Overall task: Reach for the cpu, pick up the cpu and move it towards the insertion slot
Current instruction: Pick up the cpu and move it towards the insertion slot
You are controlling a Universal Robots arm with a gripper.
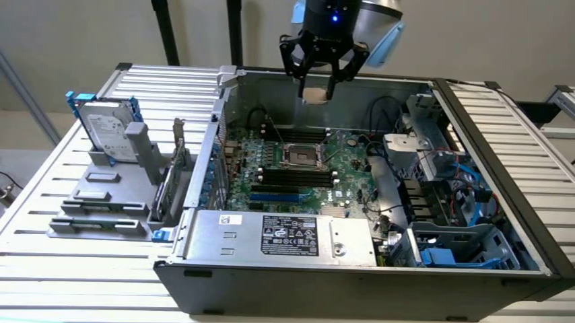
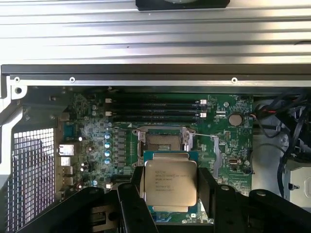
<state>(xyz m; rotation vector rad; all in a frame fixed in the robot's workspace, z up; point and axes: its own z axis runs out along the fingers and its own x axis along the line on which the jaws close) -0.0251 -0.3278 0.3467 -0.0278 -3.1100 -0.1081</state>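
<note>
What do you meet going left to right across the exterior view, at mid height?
Hard drive in its stand, motherboard's insertion slot, blue-cabled drive bay, slatted metal table top. The gripper holds the cpu above the slot.

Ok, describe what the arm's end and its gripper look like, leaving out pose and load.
In the exterior view the gripper is black, with thin linkage fingers fanning down from a dark cylindrical body that carries a small lit blue light. Beside that body sits a light-blue and grey piece of the arm. In the wrist view the fingers are matt black, broad and rounded.

Even, soft light; perhaps slightly blurred.
</note>
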